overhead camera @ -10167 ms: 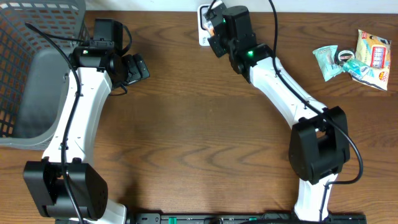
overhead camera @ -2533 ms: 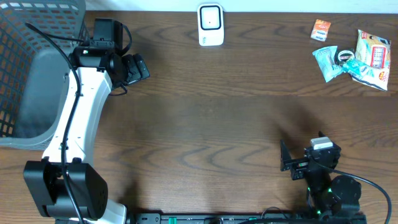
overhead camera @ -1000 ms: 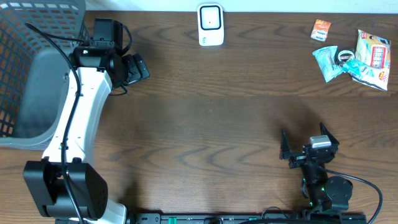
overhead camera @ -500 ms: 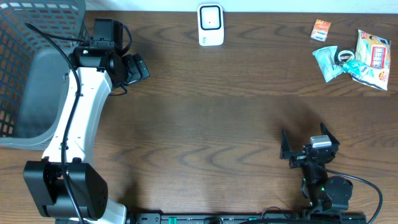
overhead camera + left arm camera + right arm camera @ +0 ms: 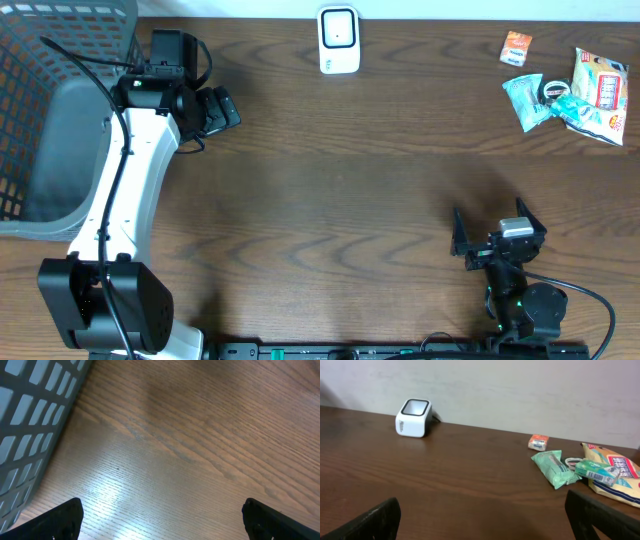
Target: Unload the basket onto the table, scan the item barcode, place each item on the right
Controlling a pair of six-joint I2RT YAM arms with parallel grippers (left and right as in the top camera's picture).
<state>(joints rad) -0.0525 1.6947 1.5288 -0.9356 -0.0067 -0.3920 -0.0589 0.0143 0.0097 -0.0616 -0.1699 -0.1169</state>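
From overhead, my left gripper (image 5: 215, 110) is a dark bundle at upper left, near the grey basket (image 5: 40, 120), which the left edge cuts off. I cannot read its jaws here. My right gripper (image 5: 493, 232) sits folded at lower right, jaws wide and empty, its arm cut by the bottom edge. The scanner (image 5: 339, 40) stands at top centre. The small orange packet (image 5: 516, 47) lies at upper right, just above a snack pile (image 5: 565, 95).

On the left wrist view, only fingertips (image 5: 60, 520) show in the bottom corners, wide apart over the table (image 5: 200, 450). Basket mesh fills the upper left.

On the right wrist view, fingertips (image 5: 370, 522) are again in the bottom corners. The scanner is at upper left and the orange packet right of centre. The pile's yellow bag (image 5: 615, 472) runs off the right edge.
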